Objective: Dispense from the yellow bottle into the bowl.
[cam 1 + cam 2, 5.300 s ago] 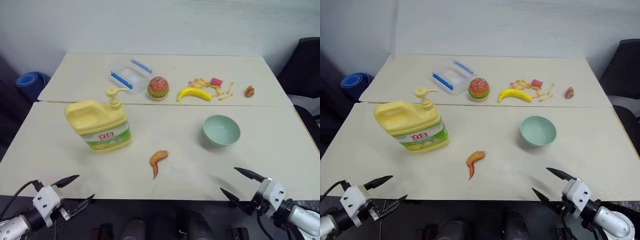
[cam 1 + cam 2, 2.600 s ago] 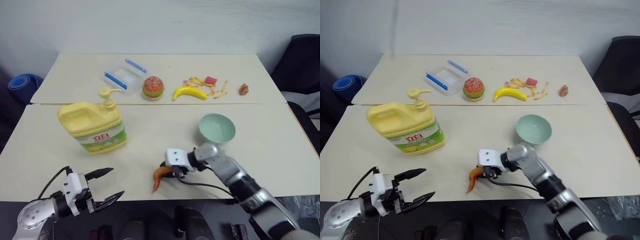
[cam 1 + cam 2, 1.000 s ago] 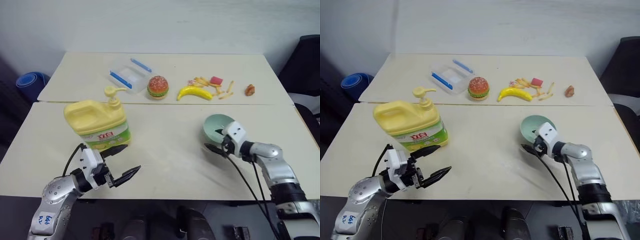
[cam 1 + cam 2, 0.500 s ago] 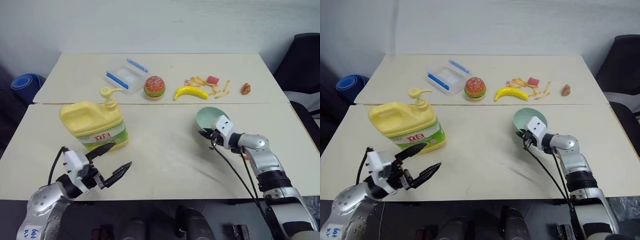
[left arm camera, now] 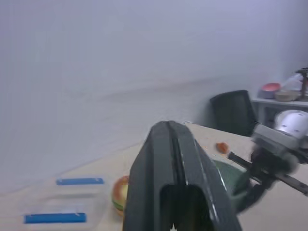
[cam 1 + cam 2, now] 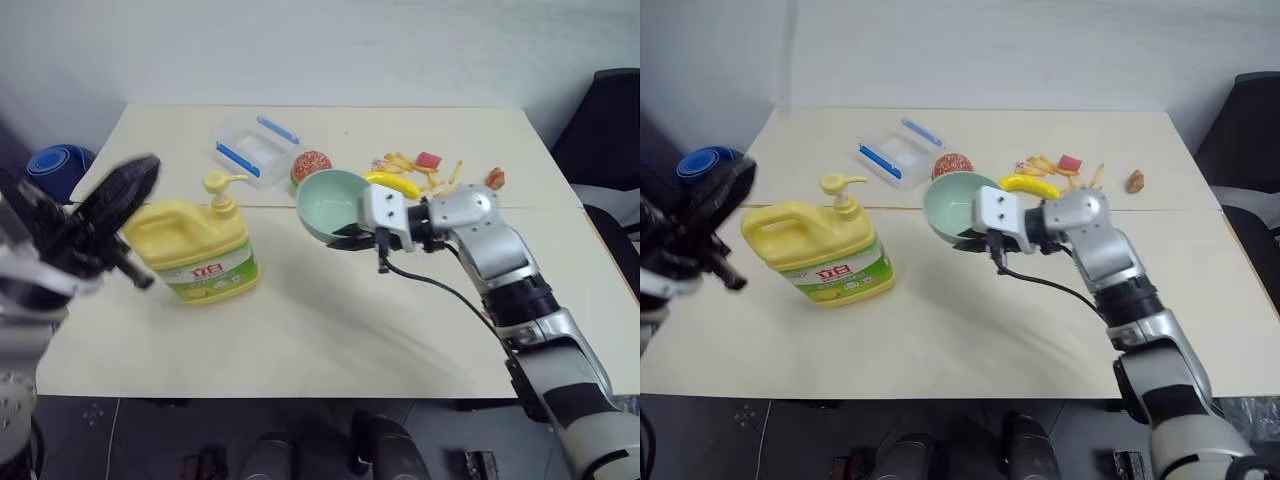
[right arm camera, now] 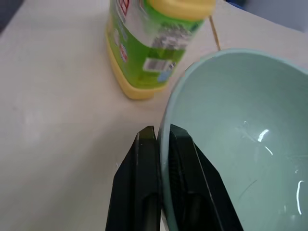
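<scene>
Right arm reaches in from the lower right, forearm angled up and across toward the table's middle, wrist bent so the right gripper (image 6: 345, 240) points leftward. Its 2 black fingers (image 7: 144, 159) are clamped on the rim of the bowl (image 6: 333, 203), 1 finger outside the wall, 1 inside. Bowl is held off the table, tilted with its open side facing the camera. It hangs between the yellow bottle (image 6: 195, 244) and the scattered toy food, partly covering the burger (image 6: 311, 163) behind it.

Yellow bottle stands upright on the near table, left of centre, pump nozzle pointing right, label facing forward. In the right wrist view the bottle's base sits just beyond the bowl's rim; whether they touch I cannot tell.

Left gripper (image 6: 125, 190) is raised at the far left, blurred, above and left of the bottle's handle, apart from it. Left wrist view shows its 2 fingers (image 5: 168, 159) pressed together with nothing between them, aimed across the table toward the bowl.

Far table: clear box with blue clips (image 6: 258, 150), banana (image 6: 395, 182), fries (image 6: 405, 164), a small brown piece (image 6: 495, 178).
</scene>
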`<control>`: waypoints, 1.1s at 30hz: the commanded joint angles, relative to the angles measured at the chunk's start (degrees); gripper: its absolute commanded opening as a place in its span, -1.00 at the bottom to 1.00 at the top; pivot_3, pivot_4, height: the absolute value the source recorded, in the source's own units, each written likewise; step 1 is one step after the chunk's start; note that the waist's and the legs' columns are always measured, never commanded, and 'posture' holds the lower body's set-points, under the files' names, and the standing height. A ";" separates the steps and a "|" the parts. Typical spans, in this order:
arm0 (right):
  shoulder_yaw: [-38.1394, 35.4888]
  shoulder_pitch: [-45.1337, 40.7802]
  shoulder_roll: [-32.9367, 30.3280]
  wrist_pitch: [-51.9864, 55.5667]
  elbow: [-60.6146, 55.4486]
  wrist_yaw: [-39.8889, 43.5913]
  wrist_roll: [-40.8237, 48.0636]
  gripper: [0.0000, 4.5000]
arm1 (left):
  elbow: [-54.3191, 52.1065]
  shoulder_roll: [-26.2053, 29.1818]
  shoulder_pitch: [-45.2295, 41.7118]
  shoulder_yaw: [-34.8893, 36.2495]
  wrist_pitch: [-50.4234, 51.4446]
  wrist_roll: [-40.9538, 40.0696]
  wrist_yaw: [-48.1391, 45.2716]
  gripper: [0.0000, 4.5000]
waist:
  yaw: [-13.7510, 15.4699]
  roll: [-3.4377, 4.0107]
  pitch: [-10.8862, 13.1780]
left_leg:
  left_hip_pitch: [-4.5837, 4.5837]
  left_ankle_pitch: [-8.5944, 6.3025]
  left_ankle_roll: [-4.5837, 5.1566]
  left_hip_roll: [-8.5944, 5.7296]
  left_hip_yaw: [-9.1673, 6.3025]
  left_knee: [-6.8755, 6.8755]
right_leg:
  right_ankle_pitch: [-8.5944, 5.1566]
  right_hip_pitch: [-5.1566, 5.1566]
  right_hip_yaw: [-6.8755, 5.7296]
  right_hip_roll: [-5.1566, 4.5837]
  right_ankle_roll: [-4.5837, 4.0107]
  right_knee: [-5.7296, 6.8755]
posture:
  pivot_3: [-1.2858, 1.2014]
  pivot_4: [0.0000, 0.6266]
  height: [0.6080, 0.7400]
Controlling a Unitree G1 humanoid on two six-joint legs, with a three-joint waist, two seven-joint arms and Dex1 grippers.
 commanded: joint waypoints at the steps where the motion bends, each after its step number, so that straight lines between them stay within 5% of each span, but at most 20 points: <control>1: 0.59 -7.25 2.83 0.75 2.58 -0.92 -1.32 -1.00 | 6.11 1.13 -6.58 -4.57 1.66 3.90 -0.40 -0.98 | -0.17 -0.01 0.00 | -0.03 0.02 0.00 -0.02 0.02 0.00 | 0.01 -0.04 0.00 0.02 0.01 0.00 | 0.03 -0.52 1.00; 11: 1.92 -17.69 8.99 1.97 9.36 0.47 -2.55 -1.00 | 13.61 -1.02 -16.70 -12.04 8.35 7.25 -2.53 -0.98 | -1.45 -0.15 -0.03 | -0.06 0.03 -0.07 0.02 -0.06 -0.04 | 0.01 -0.06 -0.13 0.01 0.02 0.01 | 0.03 -0.52 1.00; 33: 3.57 -18.12 10.33 8.49 4.69 6.06 -2.05 -1.00 | 14.22 -0.85 -18.42 -17.88 25.15 13.87 0.10 -0.98 | -1.49 -0.17 -0.04 | 0.03 0.12 -0.25 0.04 -0.07 -0.04 | 0.01 -0.05 -0.06 -0.01 0.02 0.13 | 0.03 -0.52 1.00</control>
